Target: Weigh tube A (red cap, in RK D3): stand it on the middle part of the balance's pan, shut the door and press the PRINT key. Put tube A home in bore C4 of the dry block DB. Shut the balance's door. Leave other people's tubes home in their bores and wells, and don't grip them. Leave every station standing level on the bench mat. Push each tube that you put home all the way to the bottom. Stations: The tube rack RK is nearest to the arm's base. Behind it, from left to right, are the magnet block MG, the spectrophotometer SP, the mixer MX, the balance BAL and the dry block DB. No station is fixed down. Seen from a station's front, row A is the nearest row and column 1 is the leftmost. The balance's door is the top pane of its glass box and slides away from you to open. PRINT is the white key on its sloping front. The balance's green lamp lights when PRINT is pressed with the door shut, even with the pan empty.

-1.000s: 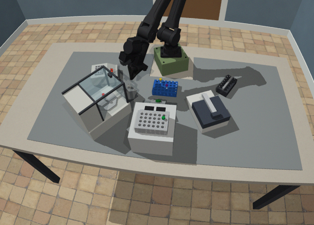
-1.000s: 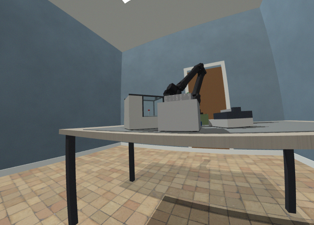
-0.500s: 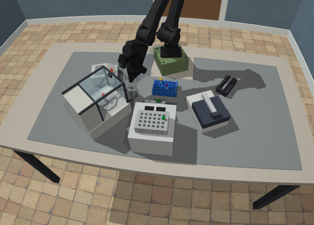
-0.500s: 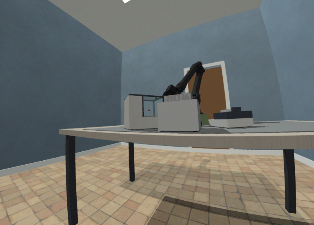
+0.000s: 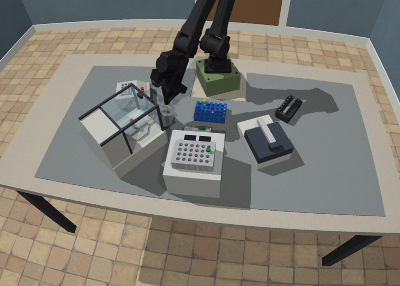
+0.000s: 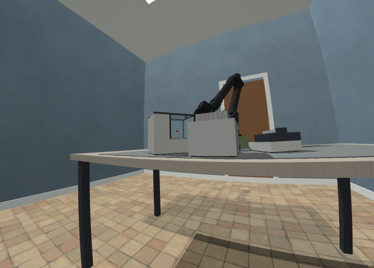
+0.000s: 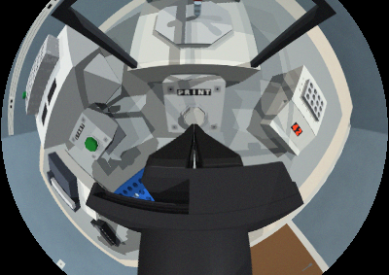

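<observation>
Tube A [image 5: 131, 119] [image 6: 177, 133] [image 7: 197, 3] is standing on the balance's pan [image 5: 139, 131] [image 7: 194, 26] in the top view, red cap up. Exterior shows it upright behind the glass too. Wrist cam: hand [image 5: 166, 101] [image 7: 194, 128] has its fingers together, tips right by the PRINT key [image 7: 194, 116].
</observation>
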Available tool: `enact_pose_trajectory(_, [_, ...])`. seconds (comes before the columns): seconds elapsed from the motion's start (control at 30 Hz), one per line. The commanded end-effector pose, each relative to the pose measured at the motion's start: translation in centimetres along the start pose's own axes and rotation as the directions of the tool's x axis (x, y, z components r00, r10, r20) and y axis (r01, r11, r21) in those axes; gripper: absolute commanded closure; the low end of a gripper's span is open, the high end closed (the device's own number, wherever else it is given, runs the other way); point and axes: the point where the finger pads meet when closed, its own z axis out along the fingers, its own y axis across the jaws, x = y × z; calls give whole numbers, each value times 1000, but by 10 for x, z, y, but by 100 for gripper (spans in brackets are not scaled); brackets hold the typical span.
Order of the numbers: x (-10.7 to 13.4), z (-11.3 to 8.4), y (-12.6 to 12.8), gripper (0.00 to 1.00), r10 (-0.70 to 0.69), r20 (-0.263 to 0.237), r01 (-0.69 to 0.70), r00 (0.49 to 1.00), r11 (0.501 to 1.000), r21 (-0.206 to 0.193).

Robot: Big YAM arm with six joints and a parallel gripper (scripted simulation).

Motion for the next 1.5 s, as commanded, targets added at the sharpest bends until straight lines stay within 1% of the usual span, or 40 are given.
enact_pose_trajectory(0.0, [-17, -2, 1, 100, 1, 36, -1, 999, 1000, -4])
enact_pose_trajectory(0.7, [-17, -2, 1, 100, 1, 36, -1, 999, 1000, -4])
enact_pose_trajectory(0.73, [-7, 3, -1, 100, -1, 20, 1, 1000, 1000, -2])
enact_pose_trajectory(1.47, [-13, 15, -2, 100, 1, 29, -1, 1000, 1000, -2])
